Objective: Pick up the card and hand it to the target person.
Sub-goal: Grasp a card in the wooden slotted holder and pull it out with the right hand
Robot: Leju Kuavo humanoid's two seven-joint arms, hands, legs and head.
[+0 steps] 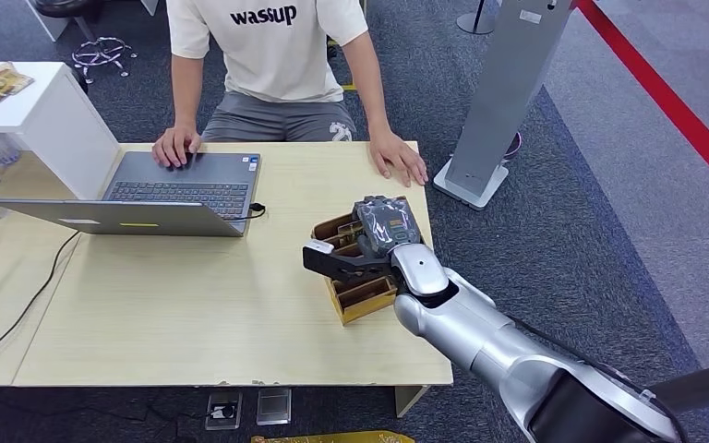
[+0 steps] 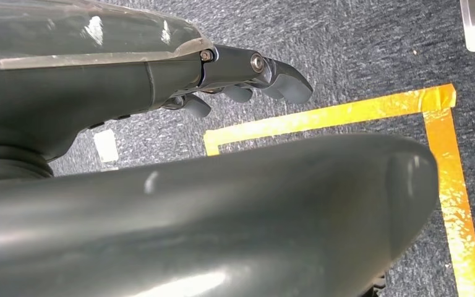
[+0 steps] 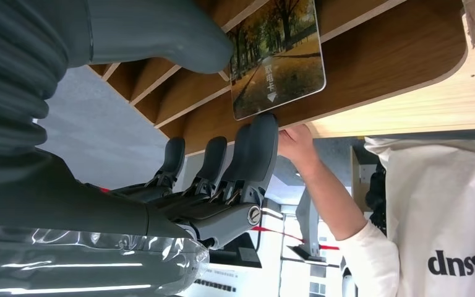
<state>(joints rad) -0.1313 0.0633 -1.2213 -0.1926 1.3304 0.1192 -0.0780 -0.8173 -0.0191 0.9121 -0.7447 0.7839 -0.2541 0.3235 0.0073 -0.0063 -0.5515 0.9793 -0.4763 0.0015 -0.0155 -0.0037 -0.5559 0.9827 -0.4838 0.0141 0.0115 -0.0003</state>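
The card (image 3: 278,59), printed with an autumn tree avenue, stands in a slot of a wooden card holder (image 1: 362,297) near the table's right edge. My right hand (image 1: 369,242) covers the top of the holder. In the right wrist view my right hand (image 3: 222,154) is open around the card, with a gap between the thick thumb and a dark fingertip (image 3: 263,127). The target person (image 1: 268,46), in a white T-shirt, sits across the table, one hand (image 1: 400,157) flat on the wood just beyond the holder. My left hand (image 2: 247,74) hangs over the carpet, fingers loose, holding nothing.
An open laptop (image 1: 175,189) lies at the table's (image 1: 194,314) far left, the person's other hand on it, a cable trailing off left. A white cabinet (image 1: 46,115) stands at the left and a grey floor stand (image 1: 503,92) to the right.
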